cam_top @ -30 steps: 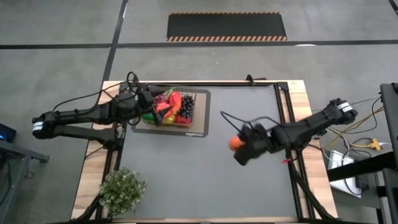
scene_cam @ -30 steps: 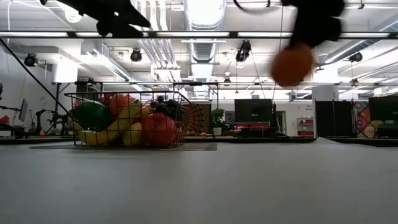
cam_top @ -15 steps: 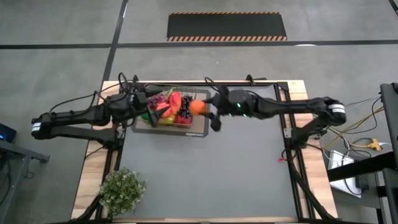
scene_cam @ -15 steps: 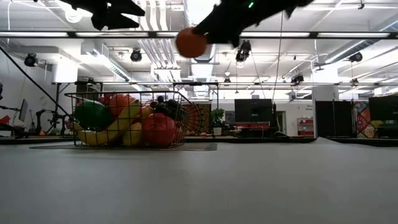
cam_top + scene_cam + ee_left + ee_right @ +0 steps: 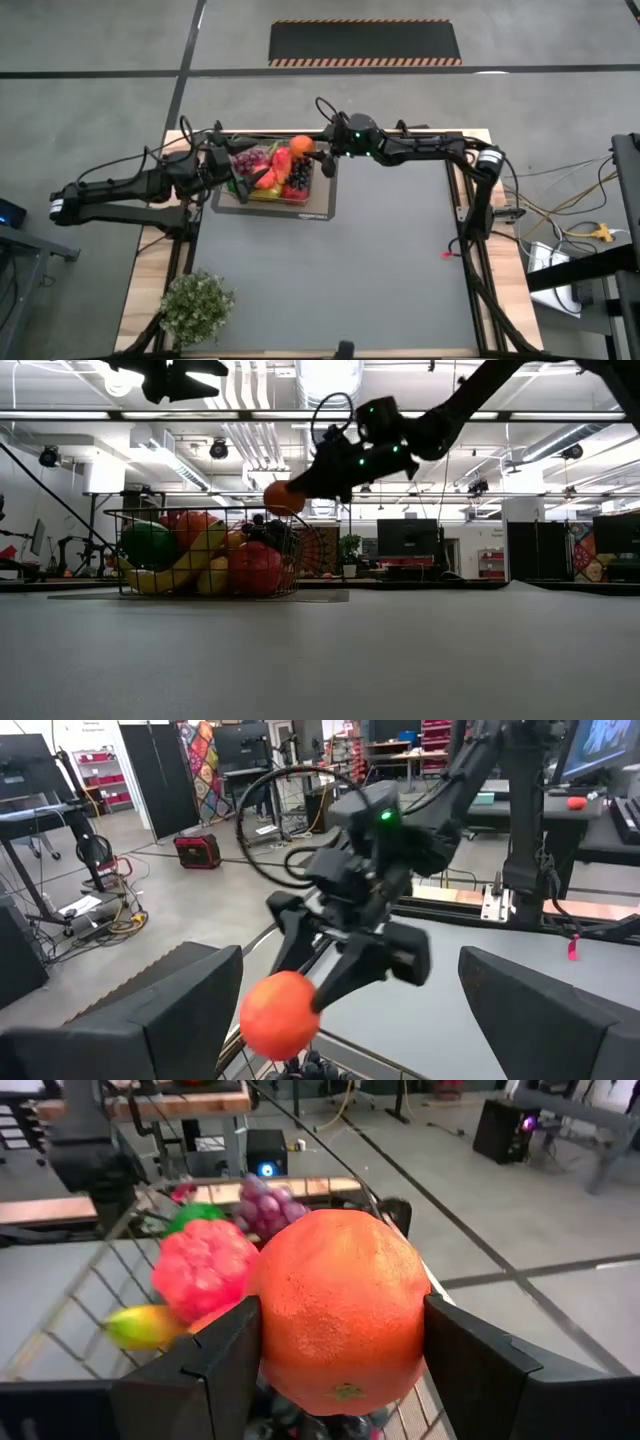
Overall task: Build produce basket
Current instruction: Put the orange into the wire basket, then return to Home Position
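I work in a robotics lab set in an open industrial hall. Exposed ducts (image 5: 325, 400) and strip lights (image 5: 100, 415) run along the high ceiling above me. The floor (image 5: 90, 40) is bare grey concrete with a hazard-striped dark mat (image 5: 365, 42). Beyond my table (image 5: 480, 150) stand a dark monitor (image 5: 406, 536), equipment racks (image 5: 90, 765) and loose cables (image 5: 110, 915) trailing across the floor.
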Controlling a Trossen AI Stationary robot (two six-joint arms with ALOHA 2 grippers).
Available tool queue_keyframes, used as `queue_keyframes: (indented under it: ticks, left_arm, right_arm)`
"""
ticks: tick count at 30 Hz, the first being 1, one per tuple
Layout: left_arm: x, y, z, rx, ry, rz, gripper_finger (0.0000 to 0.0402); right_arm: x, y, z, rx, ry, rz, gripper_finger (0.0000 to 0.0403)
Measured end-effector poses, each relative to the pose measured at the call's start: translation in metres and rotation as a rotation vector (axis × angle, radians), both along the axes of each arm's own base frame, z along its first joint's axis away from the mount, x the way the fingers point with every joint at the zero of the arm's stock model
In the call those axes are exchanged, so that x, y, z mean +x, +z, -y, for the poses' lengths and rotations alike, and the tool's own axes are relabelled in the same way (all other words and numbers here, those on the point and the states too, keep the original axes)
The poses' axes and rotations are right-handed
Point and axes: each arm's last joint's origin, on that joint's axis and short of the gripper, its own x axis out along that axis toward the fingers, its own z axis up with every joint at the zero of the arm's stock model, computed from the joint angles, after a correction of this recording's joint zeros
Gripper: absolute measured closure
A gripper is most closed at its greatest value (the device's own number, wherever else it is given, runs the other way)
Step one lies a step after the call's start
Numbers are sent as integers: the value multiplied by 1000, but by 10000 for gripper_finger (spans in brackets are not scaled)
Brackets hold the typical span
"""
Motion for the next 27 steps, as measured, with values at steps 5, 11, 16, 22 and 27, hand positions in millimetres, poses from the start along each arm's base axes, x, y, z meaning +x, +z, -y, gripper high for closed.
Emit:
queue_keyframes:
  ticks: [5, 11, 16, 22, 27]
  left_arm:
    - [1, -3, 0, -2, 0, -14, 49]
    - [1, -3, 0, 11, 0, -22, 49]
    - [2, -5, 0, 18, -1, -30, 49]
    - [4, -15, 0, 16, -5, -57, 49]
    - [-1, -44, 4, 1, -146, -108, 49]
  right_arm:
    - [4, -11, 17, 14, -26, -20, 168]
    - [4, -21, 22, 18, -35, -47, 152]
    - [5, -21, 22, 25, -32, -49, 102]
    - [1, -13, 20, 29, -32, -56, 51]
    - [-4, 0, 1, 14, 2, -38, 45]
